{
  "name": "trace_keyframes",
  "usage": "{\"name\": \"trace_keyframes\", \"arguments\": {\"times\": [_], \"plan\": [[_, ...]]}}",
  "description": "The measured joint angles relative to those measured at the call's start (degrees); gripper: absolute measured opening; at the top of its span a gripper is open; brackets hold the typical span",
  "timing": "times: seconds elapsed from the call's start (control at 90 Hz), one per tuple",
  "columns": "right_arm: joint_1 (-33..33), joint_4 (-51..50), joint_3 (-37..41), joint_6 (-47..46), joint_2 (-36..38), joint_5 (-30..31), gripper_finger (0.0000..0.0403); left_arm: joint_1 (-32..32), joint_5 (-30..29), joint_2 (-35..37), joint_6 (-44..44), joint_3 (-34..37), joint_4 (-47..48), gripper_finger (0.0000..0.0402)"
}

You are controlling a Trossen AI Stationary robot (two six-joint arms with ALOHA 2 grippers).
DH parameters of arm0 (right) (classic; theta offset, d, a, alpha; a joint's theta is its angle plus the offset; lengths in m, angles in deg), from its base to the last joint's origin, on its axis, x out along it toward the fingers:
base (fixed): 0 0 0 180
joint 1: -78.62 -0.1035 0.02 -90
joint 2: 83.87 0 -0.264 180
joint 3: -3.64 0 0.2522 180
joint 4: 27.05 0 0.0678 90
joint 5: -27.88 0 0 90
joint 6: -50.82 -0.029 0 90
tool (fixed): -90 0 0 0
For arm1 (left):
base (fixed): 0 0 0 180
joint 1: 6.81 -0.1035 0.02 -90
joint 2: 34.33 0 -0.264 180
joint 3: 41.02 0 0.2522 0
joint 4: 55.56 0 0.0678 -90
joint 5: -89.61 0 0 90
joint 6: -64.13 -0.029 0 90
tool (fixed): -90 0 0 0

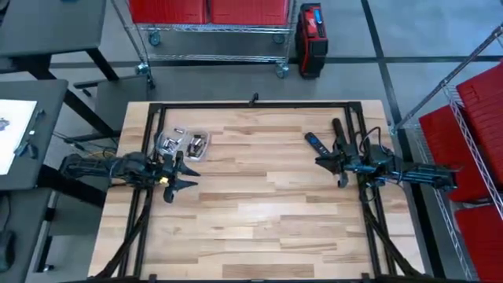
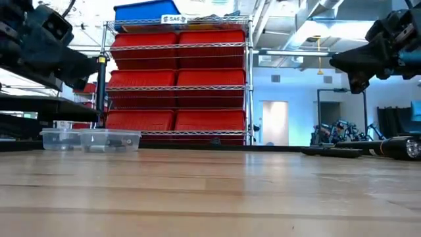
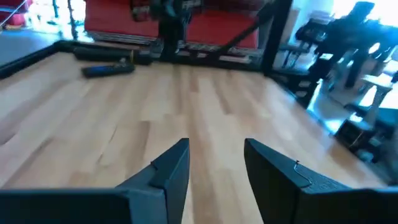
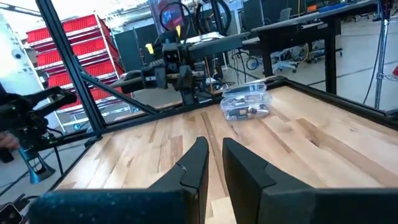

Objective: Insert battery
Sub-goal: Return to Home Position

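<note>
I hang both arms over the light wooden plank table (image 1: pixel 259 220), and from table height both grippers show raised well clear of the boards. My left gripper (image 1: pixel 190 177) sits at the left side of the table. Its two dark fingers (image 3: pixel 171 168) stand clearly apart with bare wood showing between them, and they grip nothing. Just beyond it, toward the far edge, two small clear plastic boxes (image 1: pixel 182 143) stand side by side on the wood. They hold small pieces that I cannot make out. My right gripper (image 1: pixel 321 162) sits at the right side, pointing across at the left arm. Its fingers (image 4: pixel 193 165) are drawn close together, but a narrow slit of table shows between them, and they too are empty. The slim black remote control (image 1: pixel 315 144) lies flat on the table, angled, and from above its near end comes just short of my right fingertips, though the gripper hangs well above it. Just beside the remote, on the side toward the right edge, lies the black tube-shaped flashlight (image 1: pixel 339 130), with a thin strip of wood between the two. No loose battery shows on the boards. Whether the remote's battery cover is shut I cannot tell from here.
</note>
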Motion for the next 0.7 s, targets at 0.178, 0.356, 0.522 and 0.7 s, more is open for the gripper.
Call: {"name": "trace_keyframes", "arguments": {"times": [0.178, 0.356, 0.522, 0.7], "plan": [[-0.02, -0.01, -0.02, 0.00, 0.00, 0.01, 0.0040, -0.40, 0.22, -1.15, 0.48, 0.11, 0.06, 0.0132], [0.00, -0.01, -0.02, 0.00, 0.00, 0.01, 0.0040, -0.36, 0.24, -1.88, 0.90, 0.17, 0.11, 0.0132], [-0.02, -0.02, -0.02, -0.01, 0.00, 0.03, 0.0040, -0.36, 0.26, -1.87, 1.01, 0.22, 0.15, 0.0132], [-0.02, -0.04, -0.02, -0.02, 0.00, 0.03, 0.0040, -0.36, 0.28, -1.84, 1.04, 0.25, 0.17, 0.0132]]}}
